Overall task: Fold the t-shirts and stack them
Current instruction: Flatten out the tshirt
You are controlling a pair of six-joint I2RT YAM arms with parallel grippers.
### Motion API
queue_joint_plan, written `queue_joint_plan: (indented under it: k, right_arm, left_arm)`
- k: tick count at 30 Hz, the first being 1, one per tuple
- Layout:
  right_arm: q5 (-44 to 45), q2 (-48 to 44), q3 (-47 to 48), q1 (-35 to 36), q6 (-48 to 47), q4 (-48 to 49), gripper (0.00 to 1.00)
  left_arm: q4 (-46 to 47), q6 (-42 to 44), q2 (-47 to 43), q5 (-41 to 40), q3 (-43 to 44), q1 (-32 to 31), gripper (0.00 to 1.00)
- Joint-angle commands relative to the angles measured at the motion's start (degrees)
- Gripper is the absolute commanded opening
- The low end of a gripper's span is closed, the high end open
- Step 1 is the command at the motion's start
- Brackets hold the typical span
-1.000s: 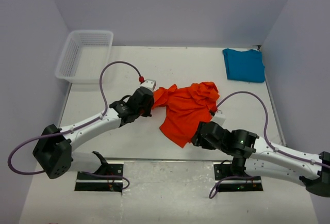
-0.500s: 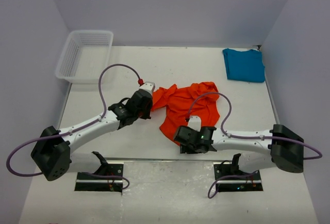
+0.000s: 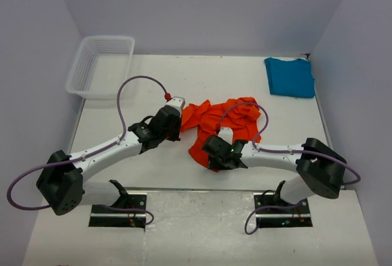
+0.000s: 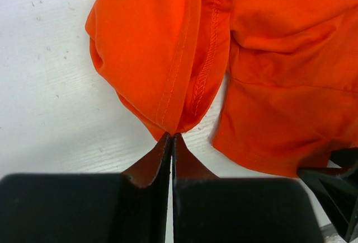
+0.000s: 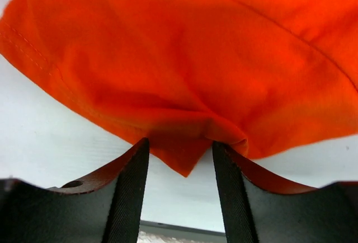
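Observation:
The orange-red t-shirt [image 3: 215, 121] lies crumpled in the middle of the table. My left gripper [image 3: 181, 116] is at its left edge, shut on a hemmed fold of the shirt [image 4: 168, 75], which is pinched at the gripper's [image 4: 172, 136] tips. My right gripper [image 3: 207, 155] is at the shirt's near-left corner. It [image 5: 179, 150] stands open, and the pointed corner of the cloth [image 5: 184, 162] lies between its fingers [image 5: 127, 190] on the table. The teal-blue t-shirt [image 3: 290, 76] lies folded at the back right.
A white mesh basket [image 3: 75, 73] stands at the back left corner. Purple cables loop above both arms. The walls close in the table on the left, back and right.
My right arm has swung left across the front, carrying its gripper to the shirt's near-left corner. The orange shirt has kept about the same spread. The left gripper has barely moved.

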Motion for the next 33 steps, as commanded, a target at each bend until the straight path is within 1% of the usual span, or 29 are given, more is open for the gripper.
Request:
queue_joint_plan:
  k: [1, 4, 8, 12, 13, 15, 21, 22, 23, 26, 29, 33]
  right_arm:
    - [-2.17, 3.04, 0.35, -1.88, -2.35, 4.58, 0.5]
    - [-3.76, 5.33, 0.79, -1.97, -2.35, 5.82, 0.43]
    - [-5.34, 6.83, -0.62, -1.18, -0.08, 7.4, 0.39]
    - [-5.34, 8.15, -1.41, 0.49, 1.77, 6.88, 0.38]
    - [-5.34, 8.33, -1.5, 0.84, 2.56, 6.7, 0.36]
    - [-5.08, 8.24, -2.28, 1.02, 3.53, 6.35, 0.3]
    - [-3.85, 7.1, -3.78, 1.19, 5.91, 4.86, 0.16]
    - [-3.76, 6.92, -4.13, 1.19, 6.34, 4.85, 0.1]
    - [-3.59, 6.75, -4.22, 1.28, 6.61, 4.77, 0.0]
    - [-2.89, 6.39, -4.05, 1.37, 6.79, 3.98, 0.0]
    - [0.45, 4.12, -2.12, 1.55, 6.61, -0.14, 0.0]
    - [6.6, -2.82, 3.85, 1.55, 4.6, -10.68, 0.0]
  left_arm:
    - [1.54, -0.19, -2.43, 0.36, 0.3, -0.26, 0.0]
    - [0.49, -0.11, -3.66, 0.18, 1.27, -0.26, 0.0]
    - [-0.75, 0.24, -4.72, -0.61, 1.97, -0.26, 0.0]
    - [-1.1, 0.25, -5.25, -0.52, 2.41, -0.26, 0.0]
    - [-1.01, 0.16, -5.33, -0.52, 2.41, -0.26, 0.0]
    - [-1.01, 0.16, -5.6, -0.43, 2.33, -0.26, 0.0]
    - [-0.66, 0.07, -6.82, -0.52, 1.18, -0.26, 0.0]
    - [-0.49, 0.07, -7.0, -0.52, 0.75, -0.18, 0.0]
    - [-0.4, 0.07, -7.18, -0.61, 0.57, -0.18, 0.0]
    - [-0.22, 0.16, -7.18, -0.52, 0.3, -0.18, 0.0]
    - [-0.13, 0.24, -6.83, -0.17, 0.3, -0.18, 0.0]
    - [-0.92, 0.25, -7.35, -0.61, 0.92, -0.18, 0.0]
